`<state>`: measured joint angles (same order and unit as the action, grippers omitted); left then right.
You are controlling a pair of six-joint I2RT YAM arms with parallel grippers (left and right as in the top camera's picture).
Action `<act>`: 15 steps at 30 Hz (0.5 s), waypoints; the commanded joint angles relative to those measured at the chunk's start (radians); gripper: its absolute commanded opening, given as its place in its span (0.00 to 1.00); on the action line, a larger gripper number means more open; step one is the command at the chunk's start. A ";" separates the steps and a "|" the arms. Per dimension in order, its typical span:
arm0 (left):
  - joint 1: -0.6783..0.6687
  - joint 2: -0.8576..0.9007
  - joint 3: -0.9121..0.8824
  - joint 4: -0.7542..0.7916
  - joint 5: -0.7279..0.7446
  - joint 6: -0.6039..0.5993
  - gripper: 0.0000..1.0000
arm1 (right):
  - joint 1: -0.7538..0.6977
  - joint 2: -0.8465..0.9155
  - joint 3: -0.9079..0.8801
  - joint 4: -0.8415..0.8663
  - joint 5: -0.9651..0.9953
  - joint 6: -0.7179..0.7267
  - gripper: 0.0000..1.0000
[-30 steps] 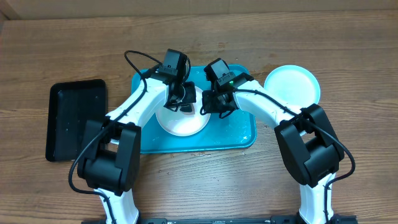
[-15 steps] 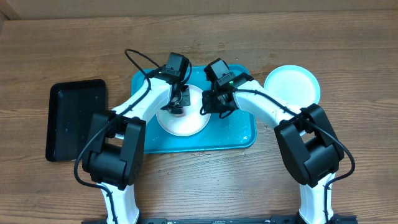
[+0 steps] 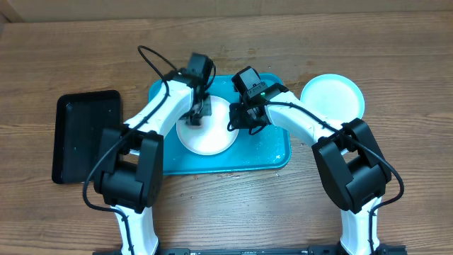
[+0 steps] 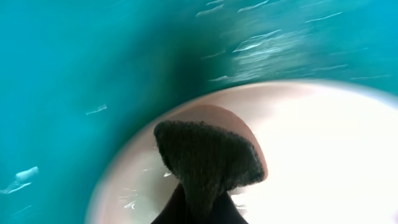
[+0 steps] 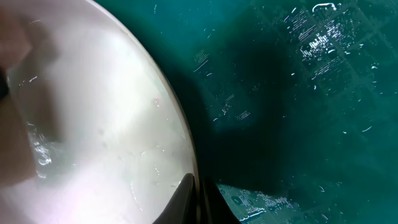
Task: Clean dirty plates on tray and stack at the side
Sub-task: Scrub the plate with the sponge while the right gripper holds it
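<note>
Right claw (image 3: 238, 122) pinched on white plate (image 3: 212, 140), right rim; left claw (image 3: 195, 117) clamps dark scrub pad (image 4: 208, 158) over plate's far-left edge.

You've slid your left gripper (image 3: 194, 117) and its dark sponge (image 4: 208, 155) leftward across the white plate (image 3: 212, 142), from mid-plate to the plate's upper-left rim.

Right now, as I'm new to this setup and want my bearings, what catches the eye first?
A white plate sits on the turquoise tray, worked from both sides: the left gripper presses a dark fuzzy pad onto it, the right gripper pinches its rim. A light blue plate lies right of the tray, a black tray left.
</note>
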<state>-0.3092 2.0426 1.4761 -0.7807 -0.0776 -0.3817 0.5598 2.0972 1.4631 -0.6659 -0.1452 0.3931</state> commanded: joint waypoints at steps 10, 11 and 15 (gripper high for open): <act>0.002 0.005 0.032 -0.064 0.184 0.038 0.35 | 0.002 -0.008 -0.011 -0.008 0.014 0.000 0.04; 0.001 0.005 0.032 -0.064 0.171 0.038 0.39 | 0.002 -0.008 -0.011 -0.008 0.014 0.000 0.04; 0.003 0.005 0.032 -0.060 0.145 0.039 0.42 | 0.002 -0.008 -0.011 -0.009 0.014 0.000 0.04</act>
<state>-0.3077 2.0426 1.4914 -0.8421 0.1020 -0.3592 0.5598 2.0975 1.4631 -0.6659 -0.1452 0.3927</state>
